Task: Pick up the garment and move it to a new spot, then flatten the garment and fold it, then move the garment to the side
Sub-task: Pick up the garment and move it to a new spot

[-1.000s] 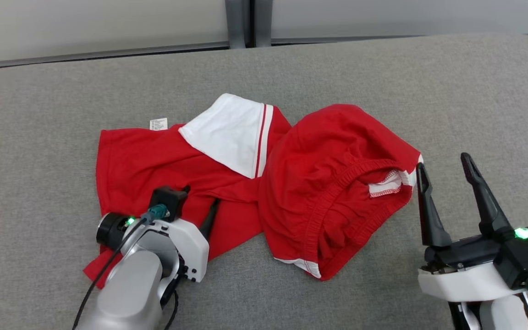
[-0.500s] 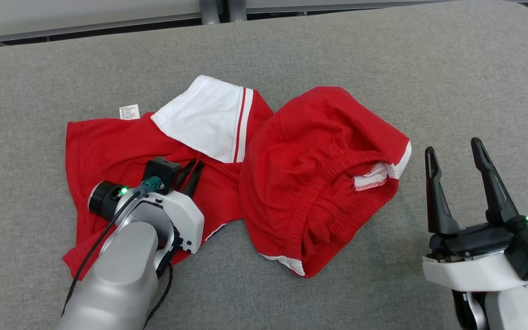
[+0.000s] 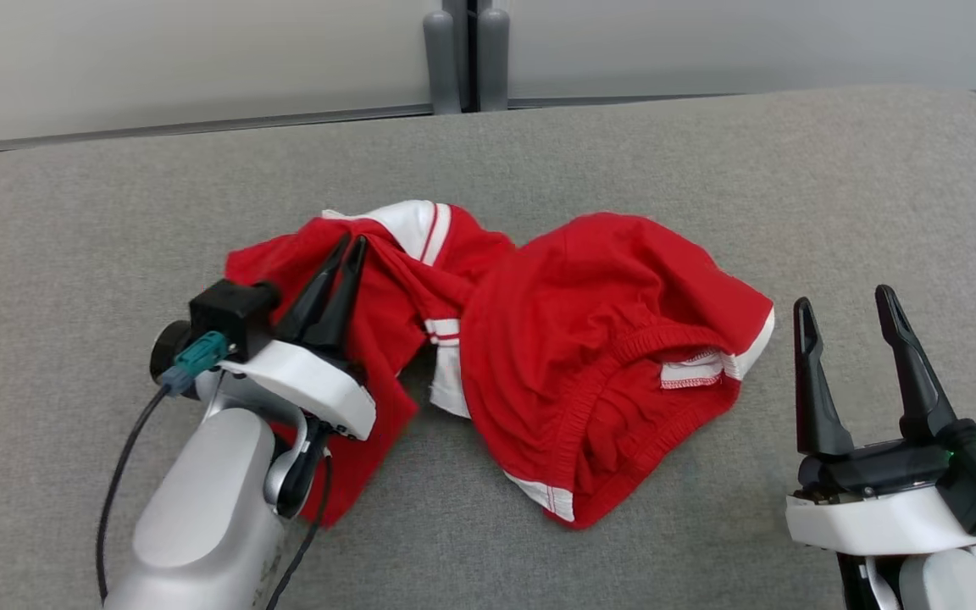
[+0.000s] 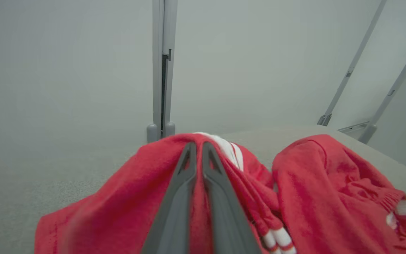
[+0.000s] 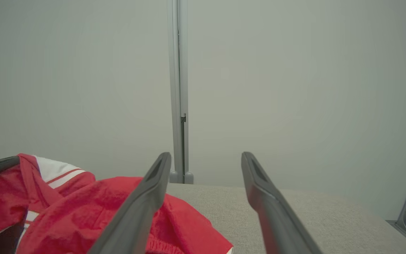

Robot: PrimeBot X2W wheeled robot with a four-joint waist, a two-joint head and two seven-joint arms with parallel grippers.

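Lengthwise the garment (image 3: 607, 339) runs left-right; left gripper (image 3: 352, 242) pinches one end, right gripper (image 3: 844, 298) gapes.

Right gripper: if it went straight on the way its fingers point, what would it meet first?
Probably nothing near. The open right gripper points past the red garment, which lies off to its left. Straight ahead shows bare grey table, then the wall panel beyond; depth is hard to judge.

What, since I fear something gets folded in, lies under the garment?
Grey table shows all round the garment. The left tool, shut on a fold, holds its left part raised; the gap beneath is not visible. Anything under the cloth is covered.
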